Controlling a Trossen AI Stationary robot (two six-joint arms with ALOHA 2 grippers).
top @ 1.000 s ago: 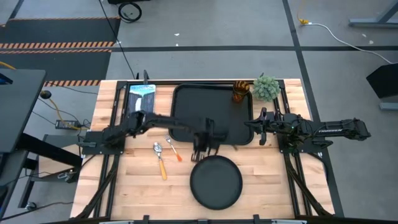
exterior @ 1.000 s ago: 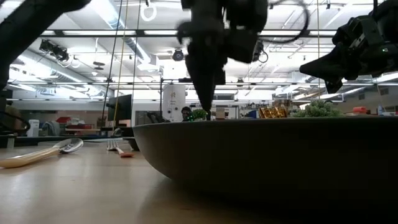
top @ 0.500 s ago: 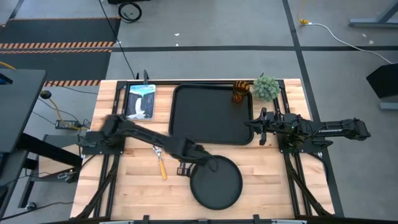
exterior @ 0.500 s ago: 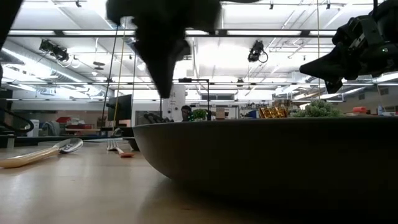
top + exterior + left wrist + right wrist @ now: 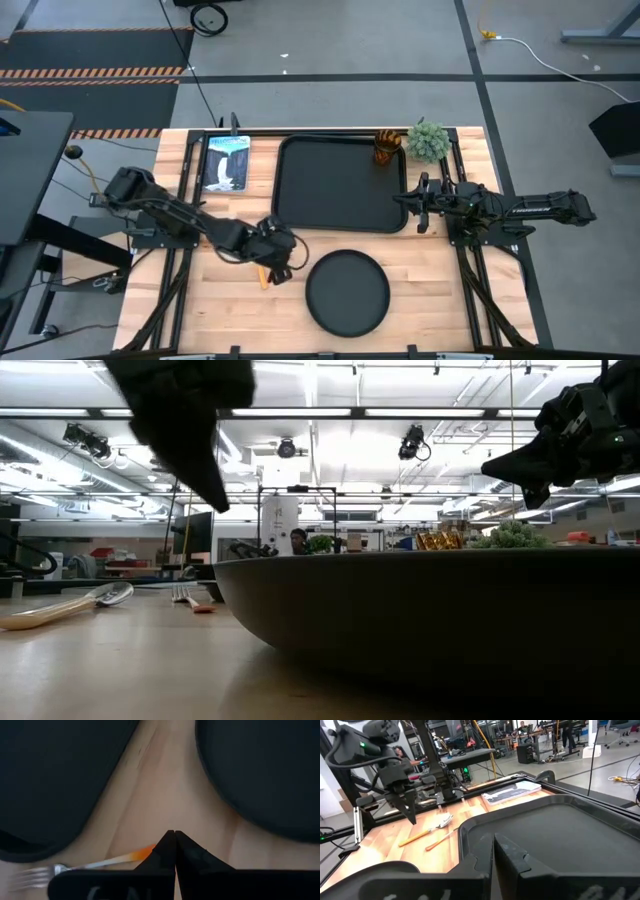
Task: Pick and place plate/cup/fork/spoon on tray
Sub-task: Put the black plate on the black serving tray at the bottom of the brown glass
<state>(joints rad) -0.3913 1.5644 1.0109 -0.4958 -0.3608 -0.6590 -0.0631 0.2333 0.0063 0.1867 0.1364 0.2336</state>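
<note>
My left gripper [image 5: 292, 258] is shut and empty. It hangs above the table [image 5: 420, 290], between the black tray [image 5: 340, 185] and the round black plate [image 5: 347, 292]. In the left wrist view its tips [image 5: 174, 833] stand beside the handle end of the fork [image 5: 100, 865]. The low view shows the left gripper [image 5: 220, 505] well clear of the wood. The fork [image 5: 442, 838] and the spoon [image 5: 427, 833] lie flat on the table to the left of the plate. The amber cup [image 5: 388, 148] stands at the tray's far right corner. My right gripper [image 5: 415, 205] is shut over the tray's right edge.
A small green plant [image 5: 428, 140] stands beside the cup at the far right. A flat blue-and-white packet [image 5: 226, 163] lies left of the tray. My left arm crosses over the cutlery in the high view, so only the spoon's handle [image 5: 262, 276] shows there.
My left gripper has swung from over the tray's near edge, above the plate's far rim, toward the table's left, and now hangs by the fork and spoon. It has stayed shut. Nothing on the table has moved.
</note>
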